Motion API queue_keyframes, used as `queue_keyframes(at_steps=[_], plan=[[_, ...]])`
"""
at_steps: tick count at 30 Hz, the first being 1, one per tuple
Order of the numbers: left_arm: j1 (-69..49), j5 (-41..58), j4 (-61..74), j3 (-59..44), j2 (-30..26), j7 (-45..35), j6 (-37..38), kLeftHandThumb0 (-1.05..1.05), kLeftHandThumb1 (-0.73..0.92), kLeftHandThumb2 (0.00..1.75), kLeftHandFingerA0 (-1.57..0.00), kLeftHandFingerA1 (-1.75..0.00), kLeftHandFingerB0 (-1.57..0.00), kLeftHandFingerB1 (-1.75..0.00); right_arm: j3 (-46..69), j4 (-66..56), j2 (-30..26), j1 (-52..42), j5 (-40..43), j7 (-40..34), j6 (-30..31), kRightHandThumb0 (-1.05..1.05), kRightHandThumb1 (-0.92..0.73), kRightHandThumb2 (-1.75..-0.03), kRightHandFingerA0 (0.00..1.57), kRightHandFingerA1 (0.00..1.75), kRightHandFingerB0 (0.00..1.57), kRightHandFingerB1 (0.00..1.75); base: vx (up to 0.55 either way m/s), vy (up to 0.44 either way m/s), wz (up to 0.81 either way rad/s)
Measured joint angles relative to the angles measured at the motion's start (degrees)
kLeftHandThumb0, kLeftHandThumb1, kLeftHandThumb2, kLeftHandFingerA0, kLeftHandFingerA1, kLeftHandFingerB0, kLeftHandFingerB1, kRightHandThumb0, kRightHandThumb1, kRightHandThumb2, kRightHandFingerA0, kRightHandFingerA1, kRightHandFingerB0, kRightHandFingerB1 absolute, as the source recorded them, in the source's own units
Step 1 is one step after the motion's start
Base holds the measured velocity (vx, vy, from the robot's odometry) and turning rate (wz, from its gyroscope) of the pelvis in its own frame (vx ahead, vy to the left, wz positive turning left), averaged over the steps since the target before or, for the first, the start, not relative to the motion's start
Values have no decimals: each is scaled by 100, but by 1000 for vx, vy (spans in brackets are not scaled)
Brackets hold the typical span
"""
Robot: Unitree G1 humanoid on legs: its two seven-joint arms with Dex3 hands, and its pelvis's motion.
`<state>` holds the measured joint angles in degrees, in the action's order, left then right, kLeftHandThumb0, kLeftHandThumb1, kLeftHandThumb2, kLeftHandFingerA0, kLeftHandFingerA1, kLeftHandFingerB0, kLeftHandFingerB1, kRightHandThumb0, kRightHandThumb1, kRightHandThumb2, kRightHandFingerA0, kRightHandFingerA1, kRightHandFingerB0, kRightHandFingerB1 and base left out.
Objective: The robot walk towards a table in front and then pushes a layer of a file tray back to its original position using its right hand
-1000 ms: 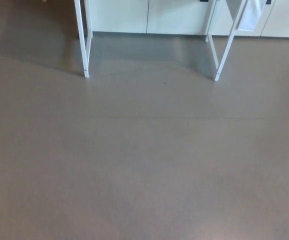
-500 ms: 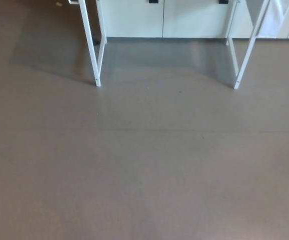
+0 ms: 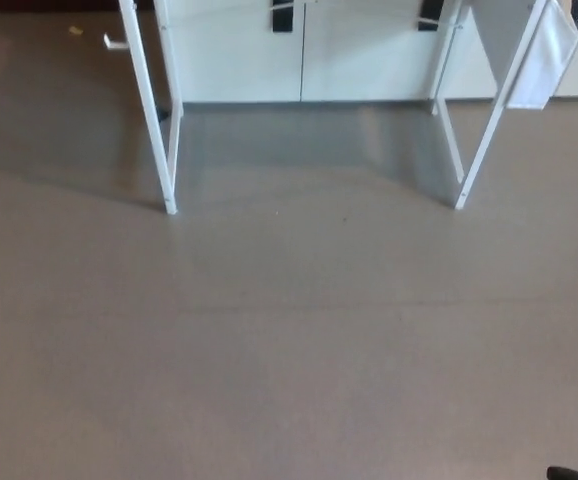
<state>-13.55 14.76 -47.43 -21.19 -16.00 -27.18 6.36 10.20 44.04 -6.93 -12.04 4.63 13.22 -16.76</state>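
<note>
Head view: I see only floor point(image 3: 289, 350) and white bench legs point(image 3: 159, 150) ahead, cabinets point(image 3: 299, 50) behind. Walk step underway, I judge. Tray not visible (bench top out of frame). Only the right hand's tip shows, bottom right; state unknown. Next: close in, raise view, find tray.

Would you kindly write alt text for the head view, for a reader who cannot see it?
Bare grey-brown floor fills most of the frame. At the top stand the white table legs and white cabinet doors behind them; a dark bit of the robot's right hand shows at the bottom right corner, but not the file tray.
</note>
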Motion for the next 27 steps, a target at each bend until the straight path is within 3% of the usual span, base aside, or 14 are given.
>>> queue_keyframes(at_steps=[4,5,8,12,13,14,27], plan=[[-26,-12,75,9,5,79,-1,-20,50,54,-63,-52,-39,-39,-27,0,-3,-9,-12,-24,0,-35,-45,-68,62,55,42,48,302,24,11],[-64,-12,134,10,8,114,-3,-21,50,55,-63,-53,-39,-39,-42,0,-6,-8,-26,-35,0,-27,-54,-56,68,47,46,40,305,-53,16],[-131,-14,208,20,11,148,-3,-19,50,55,-61,-53,-38,-39,-60,3,-10,-6,-32,-49,2,-29,-54,-56,70,48,46,40,389,-140,23],[-82,-10,274,48,63,160,-3,-19,51,55,-61,-53,-37,-39,-67,9,-86,88,-34,-76,10,-26,-54,-56,67,48,45,40,333,-212,16],[-96,-11,286,49,63,163,-4,-19,51,55,-61,-53,-38,-40,-68,9,-107,100,-35,-82,10,-34,-45,-68,61,55,42,48,309,-186,-10],[-118,-11,304,53,66,165,-4,-19,51,55,-62,-53,-39,-40,-78,8,-107,111,-35,-83,8,-36,-46,-68,60,55,41,47,269,-84,3],[-115,-27,252,95,19,192,4,-21,51,55,-64,-54,-40,-40,-165,21,-89,114,-54,-97,-24,-34,-46,-68,60,54,40,47,388,91,-14]])
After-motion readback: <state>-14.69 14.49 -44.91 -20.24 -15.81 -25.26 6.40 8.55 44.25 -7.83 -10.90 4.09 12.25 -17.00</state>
